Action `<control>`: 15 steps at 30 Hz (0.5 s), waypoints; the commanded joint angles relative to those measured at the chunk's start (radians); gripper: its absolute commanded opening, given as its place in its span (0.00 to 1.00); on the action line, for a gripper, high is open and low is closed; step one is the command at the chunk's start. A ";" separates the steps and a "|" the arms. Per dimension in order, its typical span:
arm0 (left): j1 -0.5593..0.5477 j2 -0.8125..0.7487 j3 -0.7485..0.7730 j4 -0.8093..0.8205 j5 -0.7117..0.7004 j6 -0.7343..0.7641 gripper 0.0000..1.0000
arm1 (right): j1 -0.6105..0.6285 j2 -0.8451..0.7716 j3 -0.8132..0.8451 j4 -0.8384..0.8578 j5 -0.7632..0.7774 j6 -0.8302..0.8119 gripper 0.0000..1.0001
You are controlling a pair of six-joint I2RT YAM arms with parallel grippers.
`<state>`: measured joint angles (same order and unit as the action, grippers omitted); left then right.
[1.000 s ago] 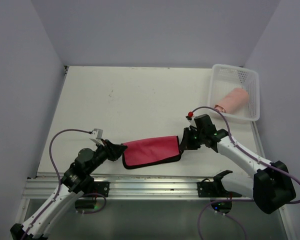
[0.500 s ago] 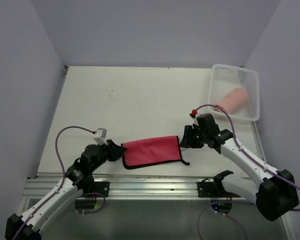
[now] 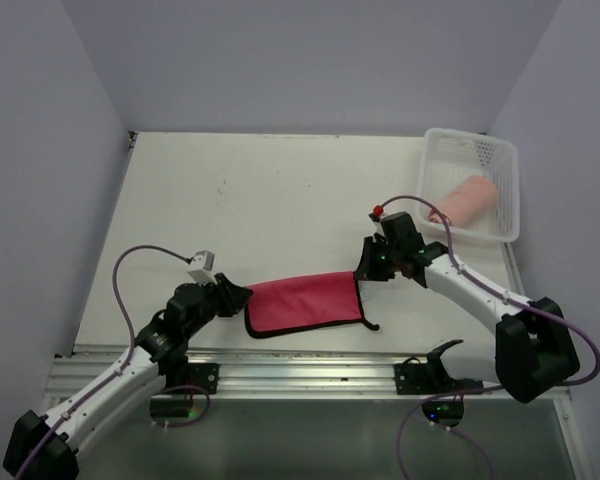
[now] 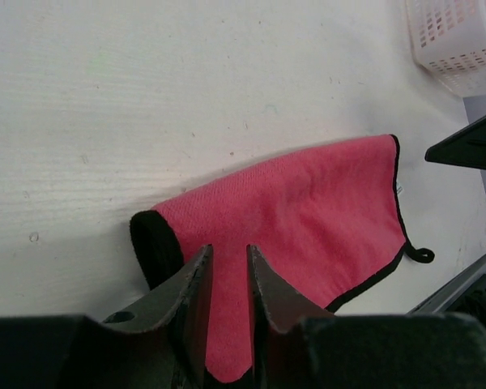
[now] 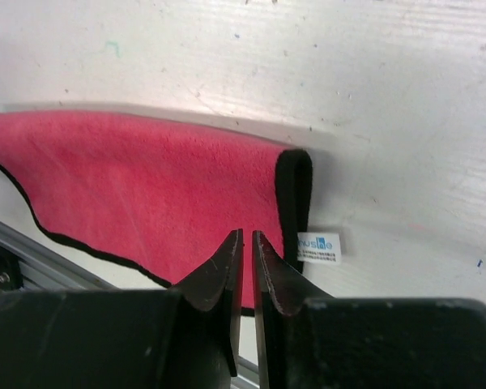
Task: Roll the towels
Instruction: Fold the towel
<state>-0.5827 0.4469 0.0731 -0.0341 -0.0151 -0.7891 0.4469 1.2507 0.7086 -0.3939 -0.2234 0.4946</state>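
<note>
Top external: red cloth (image 3: 305, 303) on table (image 3: 280, 190)

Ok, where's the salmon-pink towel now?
The salmon-pink towel lies rolled inside the white basket at the far right corner of the table in the top view, away from the red cloth.

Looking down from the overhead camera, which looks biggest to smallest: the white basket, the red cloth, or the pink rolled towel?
1. white basket, clearly largest.
2. red cloth.
3. pink rolled towel, lying inside the basket, clearly smallest.
</note>
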 commanded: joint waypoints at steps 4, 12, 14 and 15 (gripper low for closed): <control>0.003 0.113 0.036 0.180 0.010 0.019 0.21 | 0.003 0.062 0.054 0.093 -0.016 0.015 0.10; 0.003 0.196 0.021 0.237 -0.006 0.019 0.16 | 0.004 0.159 0.040 0.171 -0.021 0.024 0.08; 0.004 0.228 0.022 0.240 -0.035 0.019 0.12 | 0.003 0.194 0.042 0.184 -0.014 0.024 0.08; 0.003 0.243 0.024 0.240 -0.052 0.018 0.10 | 0.004 0.203 0.043 0.193 -0.010 0.024 0.08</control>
<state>-0.5827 0.6605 0.0750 0.1333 -0.0177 -0.7887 0.4469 1.4227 0.7284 -0.2668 -0.2276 0.5098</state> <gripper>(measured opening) 0.112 0.079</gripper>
